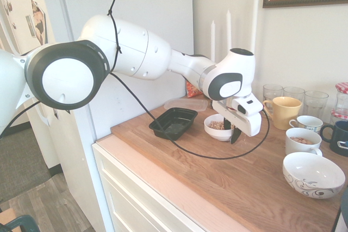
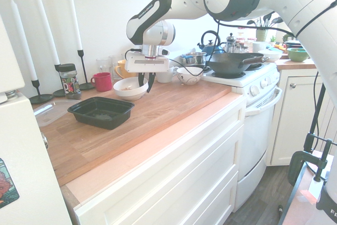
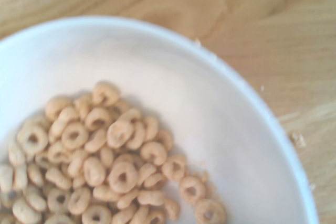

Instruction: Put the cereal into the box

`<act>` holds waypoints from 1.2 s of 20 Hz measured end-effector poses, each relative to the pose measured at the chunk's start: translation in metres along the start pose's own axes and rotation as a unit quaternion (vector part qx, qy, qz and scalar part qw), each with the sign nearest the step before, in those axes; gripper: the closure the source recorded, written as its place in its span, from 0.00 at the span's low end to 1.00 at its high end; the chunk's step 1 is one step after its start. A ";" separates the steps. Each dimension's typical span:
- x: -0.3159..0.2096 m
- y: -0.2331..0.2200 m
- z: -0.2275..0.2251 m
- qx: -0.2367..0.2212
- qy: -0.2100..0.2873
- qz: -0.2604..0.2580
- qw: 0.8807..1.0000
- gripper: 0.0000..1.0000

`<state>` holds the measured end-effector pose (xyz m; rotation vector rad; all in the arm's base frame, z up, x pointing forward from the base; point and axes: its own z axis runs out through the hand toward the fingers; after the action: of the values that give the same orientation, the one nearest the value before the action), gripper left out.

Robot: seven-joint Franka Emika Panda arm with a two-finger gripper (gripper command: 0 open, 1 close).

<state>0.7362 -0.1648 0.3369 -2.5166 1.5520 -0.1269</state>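
Observation:
The cereal (image 1: 217,125) is a heap of small tan rings lying in a white bowl (image 1: 215,132) on the wooden counter; the wrist view shows the cereal (image 3: 105,156) close up inside the bowl (image 3: 220,103). The box (image 1: 174,122) is a shallow black tray, empty, just left of the bowl; in the second exterior view the box (image 2: 100,111) lies in front of the bowl (image 2: 129,90). My gripper (image 1: 231,130) points down at the bowl's right rim, one dark finger inside and one outside. In the second exterior view the gripper (image 2: 145,82) still shows a narrow gap across the rim.
A yellow mug (image 1: 285,111), glasses, two white mugs and a patterned bowl (image 1: 312,175) stand to the right. A clear flat container (image 1: 186,103) and a jar with a black lid lie behind the box. Candles line the wall. A stove with a wok (image 2: 231,64) adjoins the counter.

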 end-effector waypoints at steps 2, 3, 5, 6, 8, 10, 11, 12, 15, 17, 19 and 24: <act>0.001 -0.003 -0.006 0.006 0.002 0.000 1.000 1.00; 0.001 -0.005 -0.009 0.008 0.001 -0.001 1.000 1.00; -0.001 -0.010 -0.016 0.009 0.001 -0.004 1.000 1.00; -0.001 -0.010 -0.017 0.008 0.001 -0.005 1.000 1.00; 0.000 -0.011 -0.019 0.006 0.003 -0.007 1.000 1.00; 0.002 -0.013 -0.024 0.005 0.007 -0.011 1.000 1.00; 0.003 -0.015 -0.029 0.005 0.011 -0.013 1.000 1.00; 0.004 -0.018 -0.035 0.005 0.015 -0.017 1.000 1.00; 0.006 -0.026 -0.062 0.004 0.027 -0.028 0.999 1.00; 0.009 -0.030 -0.079 0.007 0.032 -0.031 0.999 1.00; 0.012 -0.032 -0.089 0.008 0.036 -0.033 0.999 1.00; 0.007 -0.040 -0.108 0.004 0.046 -0.055 0.997 1.00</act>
<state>0.7566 -0.1648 0.4505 -2.6233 1.4414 -0.2677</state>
